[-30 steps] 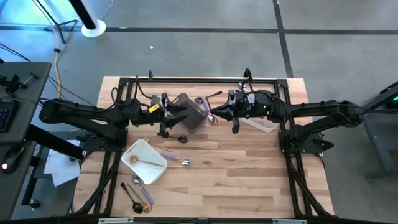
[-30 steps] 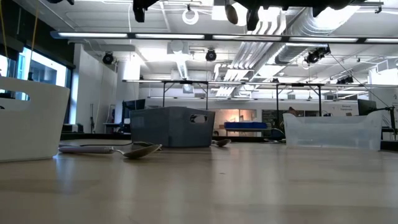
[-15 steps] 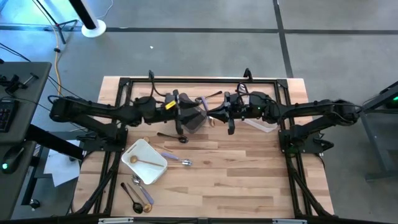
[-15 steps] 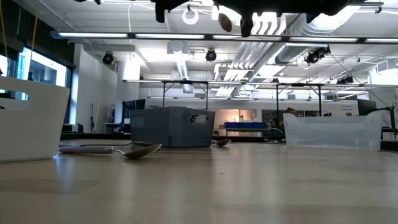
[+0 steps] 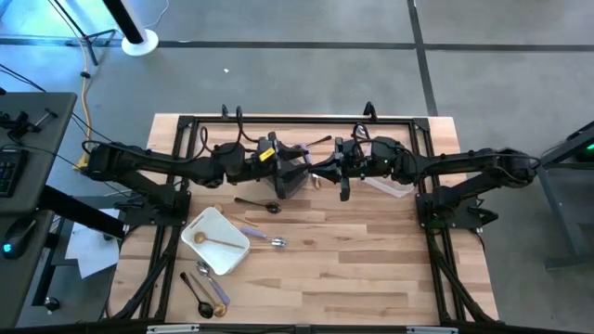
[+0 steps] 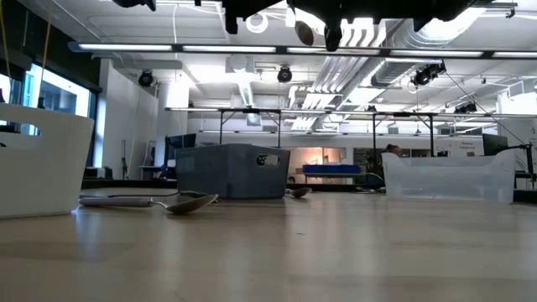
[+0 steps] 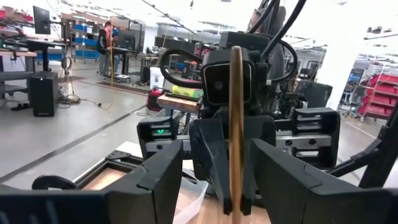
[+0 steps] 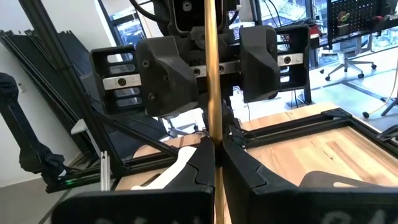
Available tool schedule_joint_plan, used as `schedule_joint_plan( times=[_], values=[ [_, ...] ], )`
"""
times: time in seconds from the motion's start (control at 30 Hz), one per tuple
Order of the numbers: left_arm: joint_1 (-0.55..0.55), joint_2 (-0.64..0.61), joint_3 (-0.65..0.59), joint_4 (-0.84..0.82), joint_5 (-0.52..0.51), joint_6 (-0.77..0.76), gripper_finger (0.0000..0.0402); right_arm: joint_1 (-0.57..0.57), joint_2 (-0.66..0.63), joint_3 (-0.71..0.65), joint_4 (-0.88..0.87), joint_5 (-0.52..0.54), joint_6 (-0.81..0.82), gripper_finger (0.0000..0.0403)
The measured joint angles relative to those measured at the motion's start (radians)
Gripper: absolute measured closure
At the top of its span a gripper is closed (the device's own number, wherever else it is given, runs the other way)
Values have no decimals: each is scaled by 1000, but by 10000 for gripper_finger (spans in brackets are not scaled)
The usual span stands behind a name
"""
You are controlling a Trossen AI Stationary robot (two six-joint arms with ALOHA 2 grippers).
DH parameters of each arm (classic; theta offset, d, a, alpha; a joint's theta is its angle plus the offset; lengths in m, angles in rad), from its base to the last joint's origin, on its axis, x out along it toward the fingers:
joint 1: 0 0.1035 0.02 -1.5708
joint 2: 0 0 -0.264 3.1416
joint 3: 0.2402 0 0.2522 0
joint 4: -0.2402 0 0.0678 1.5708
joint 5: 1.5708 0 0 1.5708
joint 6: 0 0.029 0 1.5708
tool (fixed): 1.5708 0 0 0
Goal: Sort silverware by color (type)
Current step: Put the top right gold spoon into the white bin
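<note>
A gold spoon (image 8: 210,56) is held high over the table's far middle by my right gripper (image 8: 215,146), which is shut on it. In the left wrist view its slim handle (image 7: 236,112) rises in front of the right gripper. My left gripper (image 7: 217,152) faces it, open, with one finger on either side of the handle and touching nothing. From above the two grippers meet tip to tip: left (image 5: 303,173), right (image 5: 325,173). Other silverware lies on the table: a black spoon (image 5: 258,204) and a lilac-handled spoon (image 5: 263,237). My right gripper pinches the gold spoon's handle (image 8: 213,127) between its two fingertips. The fingers come level from the table's right side and lie across the handle. The spoon stands about upright, lifted clear, with its bowl (image 6: 304,31) hanging below the fingers.
Under the left gripper stands a grey bin (image 5: 284,182), under the right arm a clear tub (image 5: 394,186). A white tray (image 5: 202,226) with a gold spoon (image 5: 219,243) in it is at the near left. More pieces (image 5: 206,289) lie by the near edge, others (image 5: 311,146) at the far edge.
My left gripper has gone toward the table's right edge, up to my right gripper, staying open; its fingers now stand on either side of the gold spoon's handle. The spoon has stayed where it was.
</note>
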Motion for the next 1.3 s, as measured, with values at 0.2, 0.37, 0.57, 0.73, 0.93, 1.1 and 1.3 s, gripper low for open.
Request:
schedule_joint_plan(
  times=[0.2,0.37,0.57,0.73,0.93,1.1,1.3],
  values=[
    [0,0,0,0,0,15,286,0,0,0,0,0,0,403],
    [-1,0,0,0,1,12,379,-1,0,0,0,7,-3,402],
    [-1,0,0,0,0,13,381,-1,0,0,0,7,10,390],
    [0,-5,0,-8,12,14,395,-1,-1,0,-1,3,72,371],
    [0,-23,0,-46,8,16,394,-13,-18,0,-2,0,126,305],
    [0,-58,0,-123,10,18,394,-41,-65,0,-48,-4,83,242],
    [-10,-176,0,-325,17,75,394,-85,-157,1,-166,-1,34,212]
  ],
)
